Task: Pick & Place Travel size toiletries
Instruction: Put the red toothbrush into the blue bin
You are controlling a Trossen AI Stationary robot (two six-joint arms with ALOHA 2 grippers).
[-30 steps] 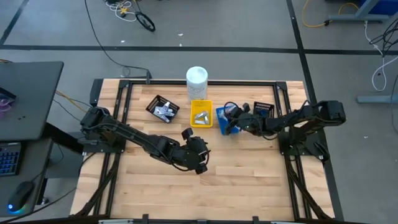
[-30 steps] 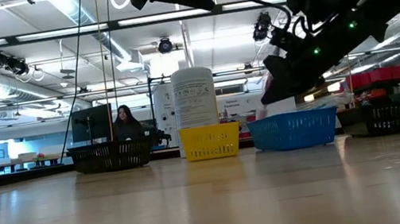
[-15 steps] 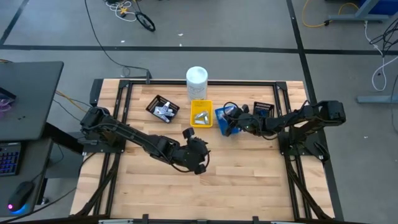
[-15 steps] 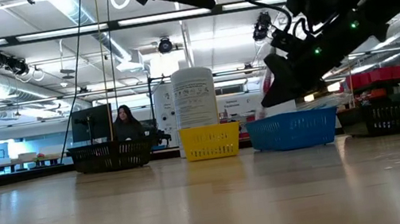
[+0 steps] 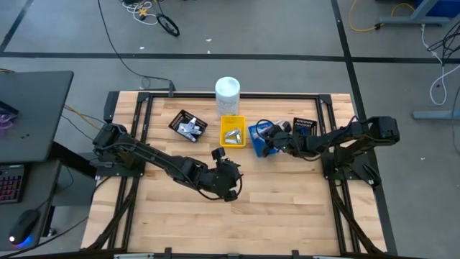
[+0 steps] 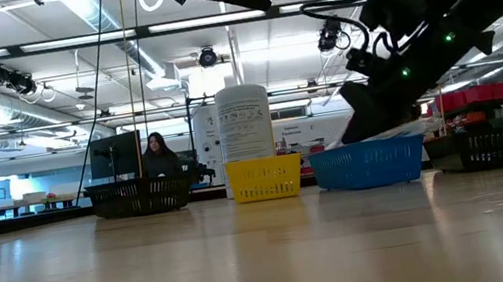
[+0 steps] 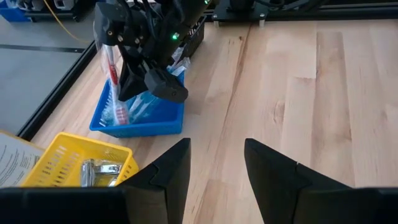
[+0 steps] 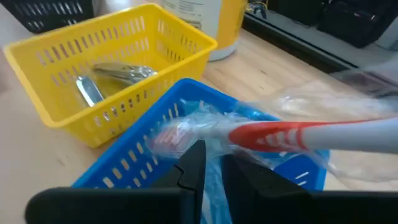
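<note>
A wrapped toothbrush (image 8: 292, 134) with a red-and-white handle is lying across the blue tray (image 8: 130, 152), beside the right gripper (image 7: 148, 78), whose fingers are nearly closed above that tray at the far side of the table. The left gripper (image 7: 216, 163) is hanging over the bare middle of the pale wooden table (image 5: 287, 201), its fingers parted with nothing between them. Silvery sachets (image 8: 115, 73) are sitting in the yellow tray (image 8: 56, 59) beside the blue one, a white container (image 5: 227, 89) is standing behind them, and across the room a person (image 6: 159, 156) is sitting under bright ceiling lights.
</note>
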